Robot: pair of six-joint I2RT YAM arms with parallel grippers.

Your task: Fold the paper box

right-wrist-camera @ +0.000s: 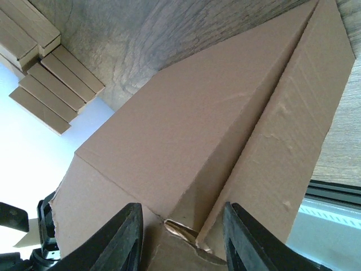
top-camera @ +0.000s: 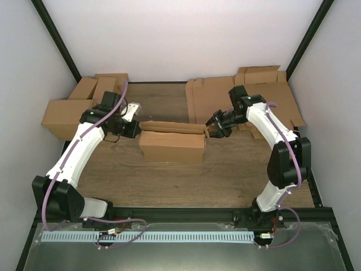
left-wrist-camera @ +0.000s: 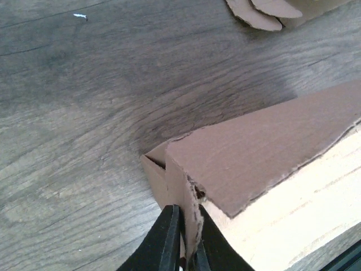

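Left tool (left-wrist-camera: 187, 212) pinches paper box (top-camera: 172, 145); contents unclear.

Tally:
- paper box (top-camera: 172, 145): x1
- counter (top-camera: 169, 186): x1
- arms: x2, left arm (top-camera: 79, 149) and right arm (top-camera: 271, 127)
- pincers: x2, left pincer (top-camera: 132, 129) and right pincer (top-camera: 211, 127), two fingers each
- brown cartons (top-camera: 70, 110), back-left cluster: at least four; they overlap, so no exact number
- pile of flat cardboard sheets (top-camera: 223, 99), back right: x1 pile; layers not countable
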